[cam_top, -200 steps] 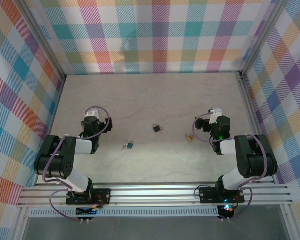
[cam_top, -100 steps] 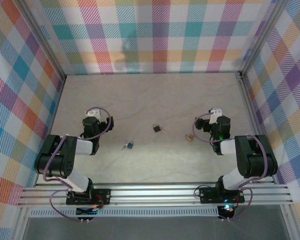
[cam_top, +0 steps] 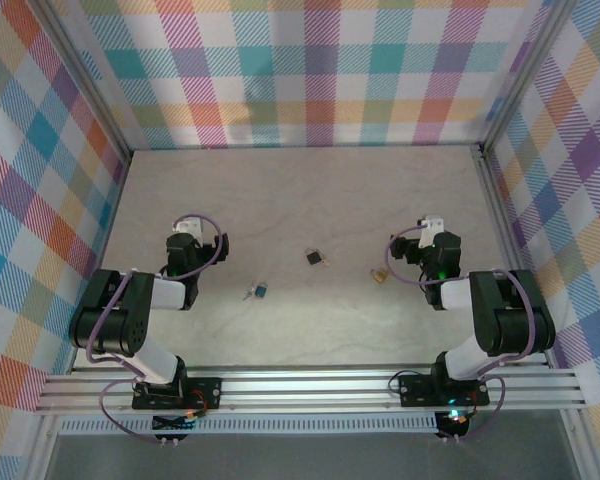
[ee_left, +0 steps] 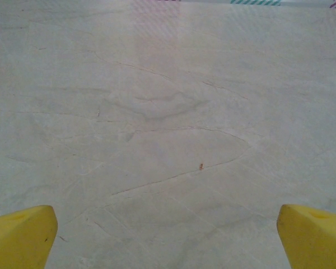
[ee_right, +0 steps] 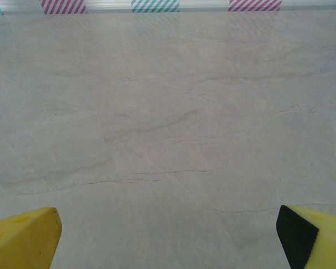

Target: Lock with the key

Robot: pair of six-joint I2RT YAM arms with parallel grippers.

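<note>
The key [cam_top: 256,292] lies flat on the worktop [cam_top: 300,190], left of the middle and toward the near edge, a short way right of the left arm [cam_top: 130,310]. A blue lock lies right beside it, and a black lock with its own key sits a little farther back and to the right, about midway between the two arms. A small brass item [cam_top: 378,274] lies right of the black lock, just left of the right arm [cam_top: 490,310]'s wrist. No arm touches any of them.

Both arms are folded low over the near half of the worktop, wrists pointing toward the far wall. In the left wrist view the left jaws stand wide open, the yellow pads [ee_left: 22,238] sitting in the bottom corners with bare marbled worktop between them. The right jaws are spread just as wide and hold nothing, pads [ee_right: 25,238] in the bottom corners over bare surface.
</note>
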